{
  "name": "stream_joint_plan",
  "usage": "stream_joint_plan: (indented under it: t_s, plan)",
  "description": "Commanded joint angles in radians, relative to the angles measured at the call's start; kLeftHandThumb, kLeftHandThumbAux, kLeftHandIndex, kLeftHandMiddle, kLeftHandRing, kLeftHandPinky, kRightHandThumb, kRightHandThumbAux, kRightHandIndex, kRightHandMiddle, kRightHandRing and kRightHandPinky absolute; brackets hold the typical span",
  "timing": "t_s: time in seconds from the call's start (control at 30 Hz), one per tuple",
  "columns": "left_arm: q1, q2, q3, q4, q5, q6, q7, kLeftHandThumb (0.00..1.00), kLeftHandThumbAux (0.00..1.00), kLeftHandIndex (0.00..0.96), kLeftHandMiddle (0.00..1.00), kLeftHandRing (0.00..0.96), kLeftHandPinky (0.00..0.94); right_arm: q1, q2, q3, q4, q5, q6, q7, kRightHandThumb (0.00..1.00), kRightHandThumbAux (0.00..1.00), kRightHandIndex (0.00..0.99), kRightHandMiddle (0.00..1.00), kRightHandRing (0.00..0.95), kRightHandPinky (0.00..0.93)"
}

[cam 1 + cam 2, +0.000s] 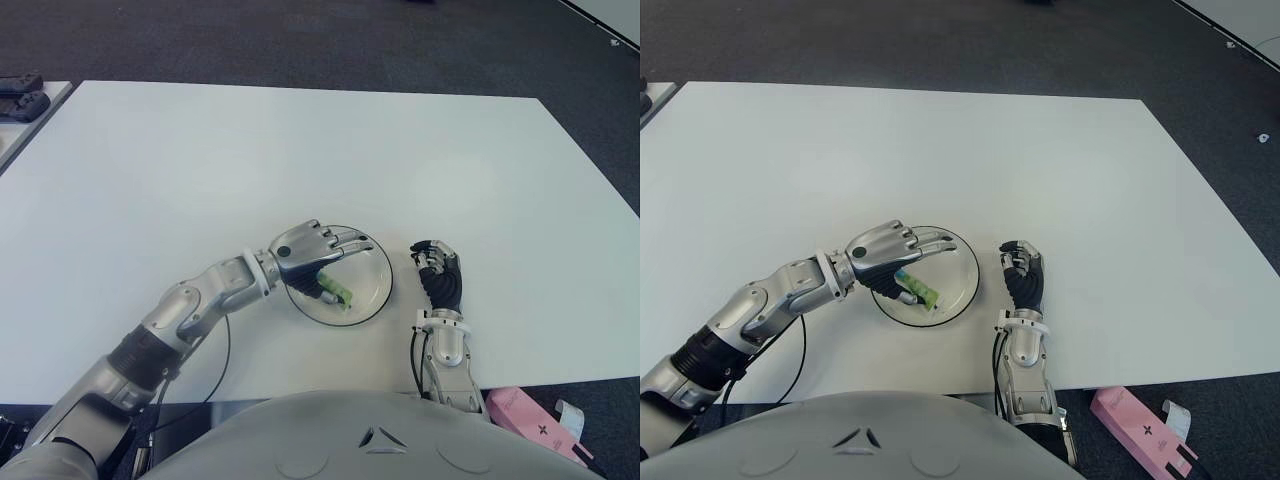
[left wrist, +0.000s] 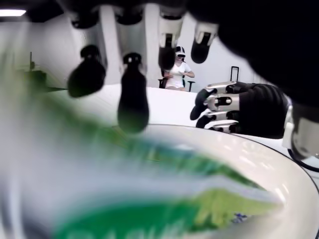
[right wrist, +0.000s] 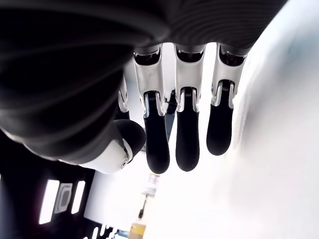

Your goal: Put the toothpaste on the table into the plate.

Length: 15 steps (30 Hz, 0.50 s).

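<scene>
Left hand (image 1: 312, 252) over the plate (image 1: 375, 292), fingers loose above the toothpaste (image 1: 336, 290) lying inside; withdrawal remains. Right hand (image 1: 440, 276) empty, relaxed, right of plate.

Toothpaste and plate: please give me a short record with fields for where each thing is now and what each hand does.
toothpaste: green and white tube, lying in the plate, under the left hand
plate: round, clear-looking dish on the white table, near the robot's edge
left hand: over the plate, fingers extended above the tube; grasp cannot be confirmed
right hand: idle, just right of the plate, fingers loosely curled, holding nothing
other: pink box beyond the table's near edge, on the right
</scene>
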Motion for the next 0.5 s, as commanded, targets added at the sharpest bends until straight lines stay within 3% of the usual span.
stream_joint_plan:
  t_s: [0.03, 0.5]
  plan:
    - [0.009, 0.003, 0.007, -0.008, 0.017, 0.007, 0.003, 0.03, 0.42, 0.0, 0.0, 0.0, 0.0, -0.007, -0.001, -0.003, 0.014, 0.007, 0.0, 0.005, 0.705, 0.727, 0.423, 0.462, 0.444, 0.438]
    - [0.03, -0.009, 0.032, -0.008, 0.008, 0.002, 0.055, 0.032, 0.422, 0.0, 0.0, 0.0, 0.0, -0.006, -0.002, 0.0, 0.013, 0.0, -0.003, 0.003, 0.705, 0.726, 0.425, 0.459, 0.434, 0.43]
